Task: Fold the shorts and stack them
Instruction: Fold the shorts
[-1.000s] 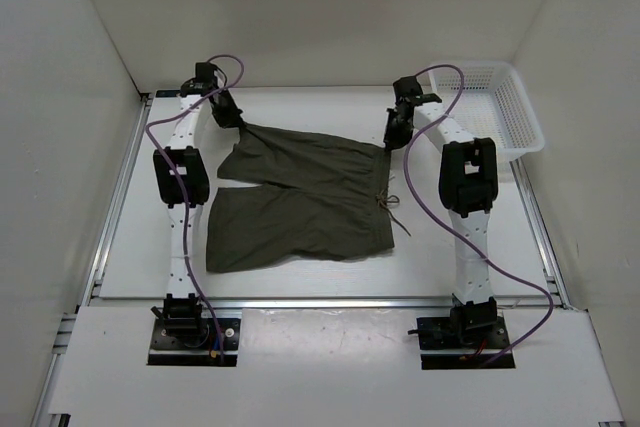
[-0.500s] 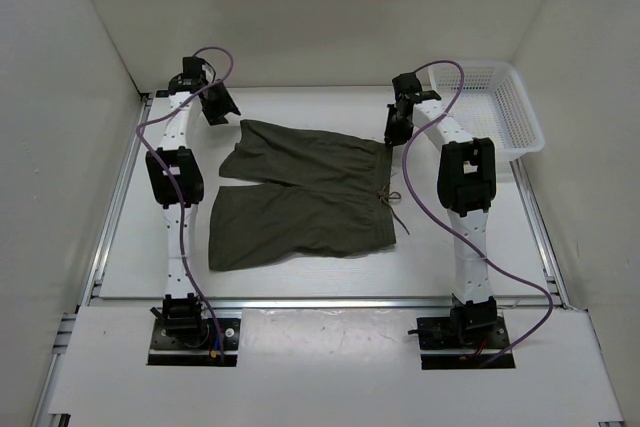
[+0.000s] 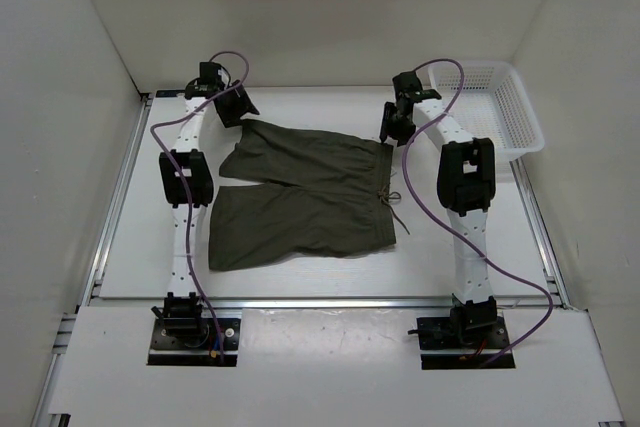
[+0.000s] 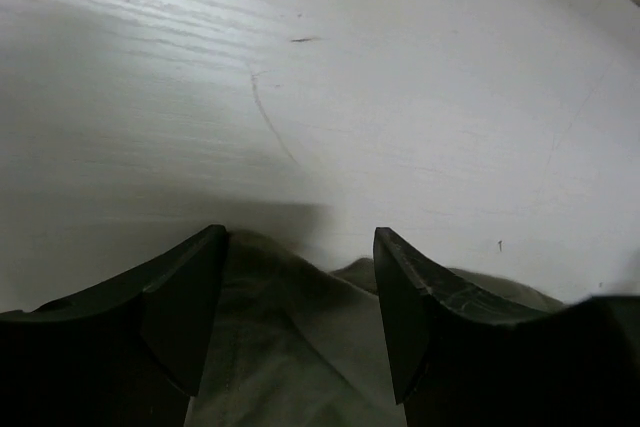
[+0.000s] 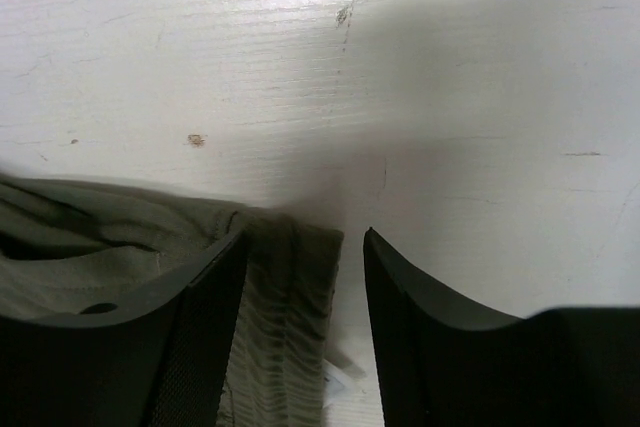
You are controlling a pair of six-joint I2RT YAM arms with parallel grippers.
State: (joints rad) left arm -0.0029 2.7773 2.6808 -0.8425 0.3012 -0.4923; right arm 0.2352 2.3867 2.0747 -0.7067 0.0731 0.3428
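Though both pincers hang over its far corners, the shorts (image 3: 300, 197) lie loose on the table (image 3: 130, 237) — dark olive-green, spread flat mid-table, waistband (image 3: 388, 192) to the right and two wide legs reaching left. A notch divides the legs at the left edge, and the near leg runs a little further left than the far one. The waistband is gathered in fine ribs, and a thin cord (image 3: 396, 215) trails off it toward the near right.

The left pincer (image 3: 240, 107) is over the far-left corner of the far leg, jaws well apart and gripping nothing; its wrist view shows rumpled cloth below the gap. The right pincer (image 3: 390, 129) is over the far end of the waistband, jaws likewise apart and holding nothing — the ribbed corner lies beneath the gap.

Bare table borders the cloth on every side: narrow strips on the far and near sides, broader ones left and right. The left arm runs close along the leg hems; the right arm stands just right of the cord. White walls close off left, far and right. A white basket (image 3: 500, 112) sits at the far right corner, well apart from the shorts.
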